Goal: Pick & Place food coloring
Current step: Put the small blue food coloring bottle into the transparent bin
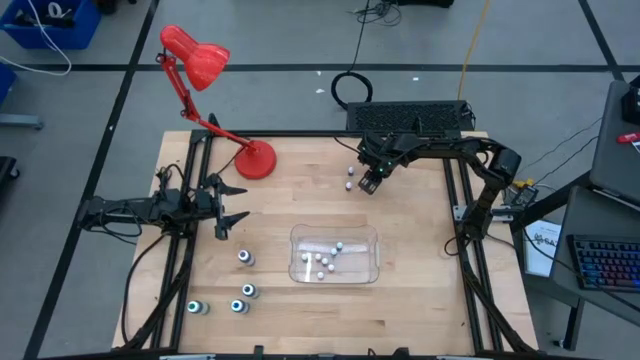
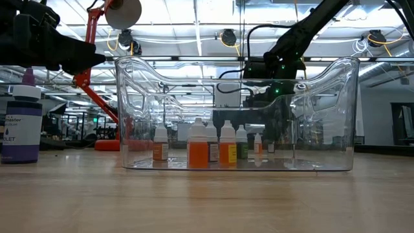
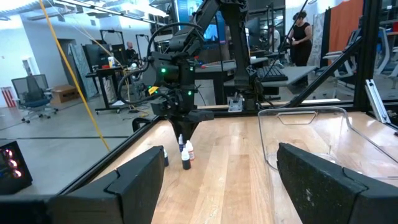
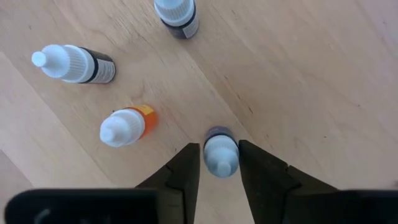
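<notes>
Food coloring bottle [image 4: 221,155] between right jaws

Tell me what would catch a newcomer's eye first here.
Probably the red desk lamp at the table's far left corner. Next, the clear tray at centre front holding small dropper bottles. At the far edge, the right gripper straddles one white-capped bottle, with three more standing nearby.

Right claw [image 4: 219,163] points down over the table's far side, fingers narrowed; left claw [image 1: 232,212] hovers spread.
</notes>
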Controlling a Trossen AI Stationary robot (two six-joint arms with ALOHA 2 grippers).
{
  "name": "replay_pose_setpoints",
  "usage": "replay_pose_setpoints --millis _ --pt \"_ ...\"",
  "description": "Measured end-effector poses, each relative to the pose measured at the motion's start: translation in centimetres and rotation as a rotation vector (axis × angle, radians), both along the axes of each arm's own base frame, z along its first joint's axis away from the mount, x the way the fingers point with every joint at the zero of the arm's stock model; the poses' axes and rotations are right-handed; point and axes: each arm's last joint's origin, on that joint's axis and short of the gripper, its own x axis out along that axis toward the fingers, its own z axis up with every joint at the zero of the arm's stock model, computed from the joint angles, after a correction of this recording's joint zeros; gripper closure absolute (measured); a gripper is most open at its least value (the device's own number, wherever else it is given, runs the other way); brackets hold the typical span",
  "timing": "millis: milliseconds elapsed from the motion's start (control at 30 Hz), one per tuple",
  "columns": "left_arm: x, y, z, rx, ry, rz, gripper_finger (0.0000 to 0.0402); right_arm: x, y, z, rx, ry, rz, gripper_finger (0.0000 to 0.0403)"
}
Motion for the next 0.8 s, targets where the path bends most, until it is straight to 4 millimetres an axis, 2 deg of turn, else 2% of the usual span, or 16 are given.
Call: replay_pose_setpoints --millis 233,467,567,667,800 --pt "0.0 0.0 0.0 0.000 0.000 0.000 0.0096 0.2 -0.1 0.1 -0.021 -0.021 0.024 0.0355" --pt "0.0 0.0 0.0 0.000 0.000 0.000 0.0096 0.2 0.2 0.5 -0.040 -0.016 0.069 0.0357" --pt "0.0 0.0 0.0 0.000 0.000 0.000 0.0096 0.2 0.8 2.0 -0.091 -0.047 0.086 0.0357" --pt "0.0 0.0 0.0 0.000 0.000 0.000 0.0096 0.0 2.2 4.5 -0.152 -0.098 0.104 0.0357" --pt "0.0 0.0 0.0 0.000 0.000 0.000 0.0096 -0.3 5.4 8.3 -0.235 -0.209 0.141 0.0357"
